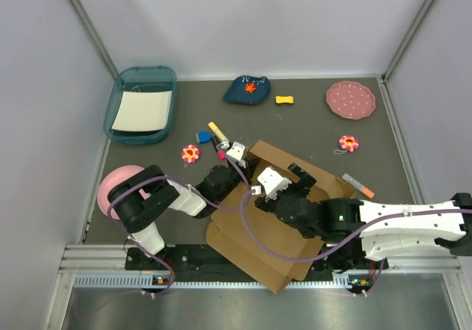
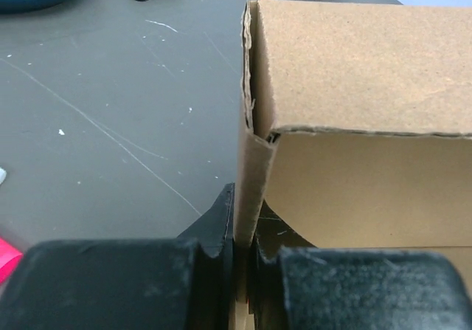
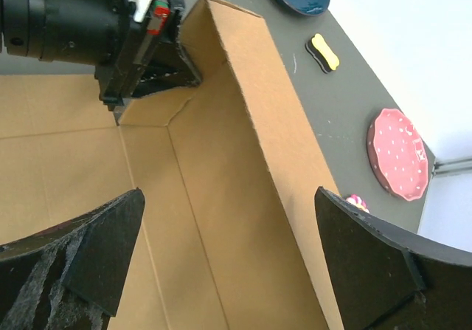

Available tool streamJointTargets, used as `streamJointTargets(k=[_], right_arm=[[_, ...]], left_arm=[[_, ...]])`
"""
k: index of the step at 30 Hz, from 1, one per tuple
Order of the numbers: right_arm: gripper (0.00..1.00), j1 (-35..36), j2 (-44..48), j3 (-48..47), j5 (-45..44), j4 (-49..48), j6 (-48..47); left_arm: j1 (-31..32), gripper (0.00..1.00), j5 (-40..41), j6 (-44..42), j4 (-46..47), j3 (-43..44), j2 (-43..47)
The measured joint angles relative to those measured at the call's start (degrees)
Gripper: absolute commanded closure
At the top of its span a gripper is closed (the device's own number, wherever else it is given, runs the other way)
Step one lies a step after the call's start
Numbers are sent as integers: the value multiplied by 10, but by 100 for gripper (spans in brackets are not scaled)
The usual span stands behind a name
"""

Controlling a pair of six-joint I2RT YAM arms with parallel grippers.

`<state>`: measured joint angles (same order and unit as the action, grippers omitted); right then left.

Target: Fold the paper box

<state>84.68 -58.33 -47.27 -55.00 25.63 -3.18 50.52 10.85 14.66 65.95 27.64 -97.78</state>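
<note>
Two arms, one paper box; among the loose pieces, one pink bowl, two flower toys (the left flower toy and the right flower toy), one teal tray, one dotted pink plate, one dark blue dish and one yellow bone-shaped toy; the left arm bends in from its base and reaches rightward, the left gripper pressed together on an end flap of the box, the cardboard edge upright between its pads; the right arm stretches leftward low over the box, the right gripper spread wide above the box floor; the box is plain brown corrugated card in the near middle of the table, between the arms, mostly flat, with its long far wall raised and a short flap standing at that wall's left end.
</note>
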Motion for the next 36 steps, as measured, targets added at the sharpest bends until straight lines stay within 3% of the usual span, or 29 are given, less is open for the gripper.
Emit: streamJointTargets(k=[12,16,20,23,24,26,27,30,34,36], right_arm=[[3,0,115,0,-8,15,15],[3,0,163,5,2,-27,19],[10,-6,182,7,7,-75,38],[21,-19,170,6,7,-91,70],[34,-22,162,6,8,-93,79],[50,-32,145,6,7,-94,101],[66,-38,134,7,8,-95,118],[86,-75,116,17,16,-102,164],[99,-155,129,49,46,-130,203],[100,-205,133,51,78,-144,217]], left_arm=[[-2,100,64,-23,-73,-7,51],[-2,100,104,-23,-76,-7,52],[-2,100,163,-9,-80,-7,51],[1,100,214,2,-83,-1,46],[4,100,233,3,-84,2,43],[10,100,264,2,-87,8,38],[15,100,278,0,-86,10,35],[25,100,307,-18,-85,13,31],[35,100,350,-48,-81,19,22],[35,100,371,-59,-81,24,17]])
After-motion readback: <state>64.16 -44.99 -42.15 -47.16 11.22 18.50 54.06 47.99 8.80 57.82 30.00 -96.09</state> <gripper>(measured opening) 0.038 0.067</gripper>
